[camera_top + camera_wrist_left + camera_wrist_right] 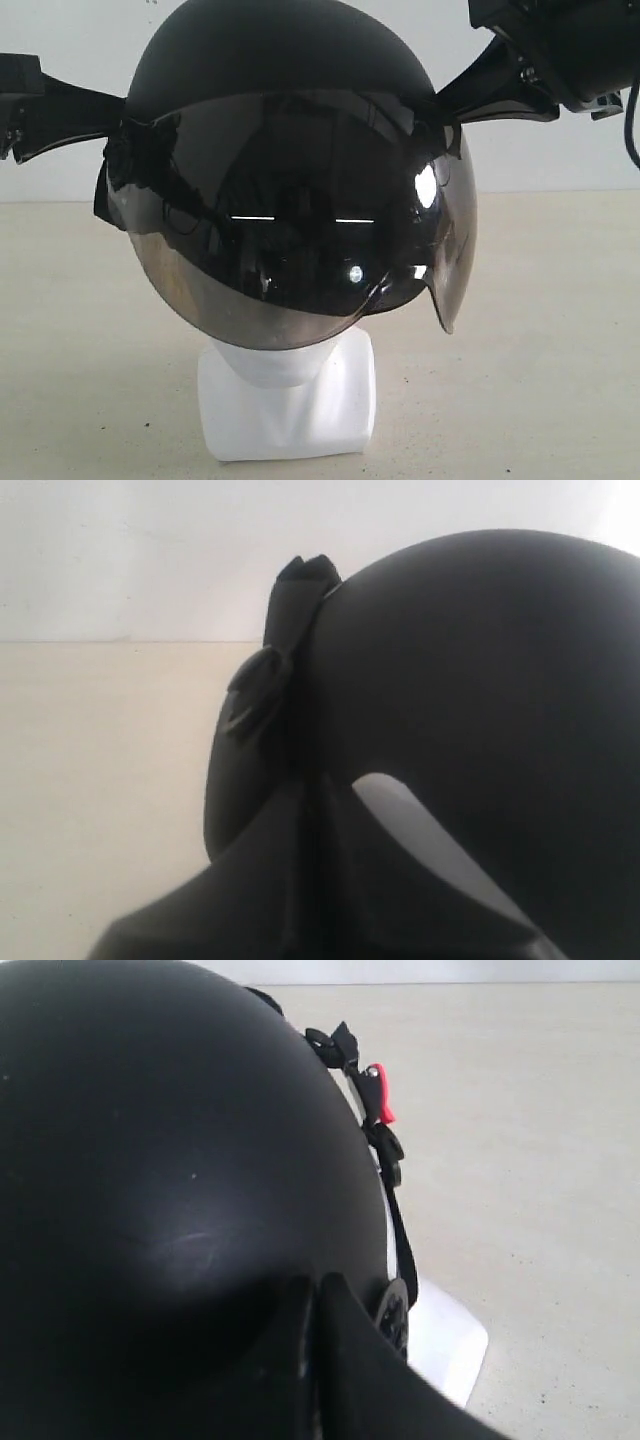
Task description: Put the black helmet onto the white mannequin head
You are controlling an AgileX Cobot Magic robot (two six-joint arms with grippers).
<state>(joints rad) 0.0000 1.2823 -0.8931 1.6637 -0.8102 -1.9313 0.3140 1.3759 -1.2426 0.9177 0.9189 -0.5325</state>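
Observation:
The black helmet [290,70] sits low over the white mannequin head [290,400], its smoky visor [290,250] hiding the face. Only the chin, neck and block base show below. My left gripper [115,125] is shut on the helmet's left edge and my right gripper [445,100] on its right edge. In the left wrist view the helmet shell [480,680] fills the right of the frame beyond my pinched left gripper [312,802]. In the right wrist view my right gripper [315,1295] pinches the helmet rim [150,1160], with the mannequin base [445,1345] just past it.
A beige tabletop [540,350] spreads around the base, with a pale wall [560,160] behind. A chin strap with a red clip [380,1100] hangs at the helmet's side.

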